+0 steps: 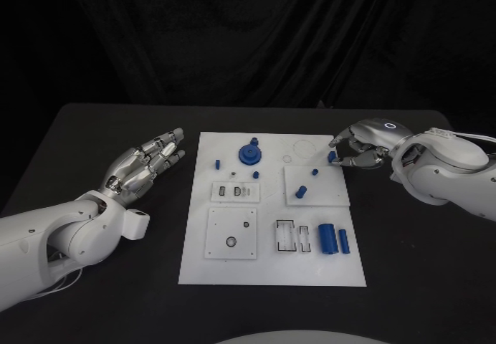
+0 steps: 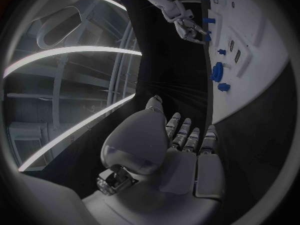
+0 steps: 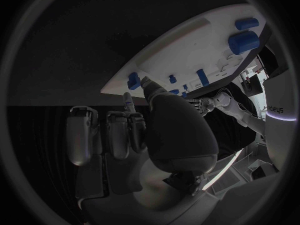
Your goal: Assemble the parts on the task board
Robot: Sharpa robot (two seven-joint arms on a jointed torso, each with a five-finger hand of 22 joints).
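Observation:
The white task board (image 1: pixel 271 269) lies in the middle of the black table. On it are a blue round part with a knob (image 1: pixel 249 153), several small blue pegs (image 1: pixel 301 191), and a blue cylinder (image 1: pixel 327 238) beside a blue bar (image 1: pixel 343 241). My right hand (image 1: pixel 358 147) is at the board's far right edge, its fingertips around a small blue part (image 1: pixel 332 156). Thumb and fingers curl towards the board's edge (image 3: pixel 187 50) in the right wrist view. My left hand (image 1: pixel 145 168) hovers left of the board, flat, with its fingers spread and nothing in it.
The board carries inset plates with slots (image 1: pixel 236 190) and holes (image 1: pixel 231 242), a raised square plate (image 1: pixel 315 185) and rectangular pockets (image 1: pixel 292 236). Bare black table lies on both sides of the board. A dark curtain hangs behind the table.

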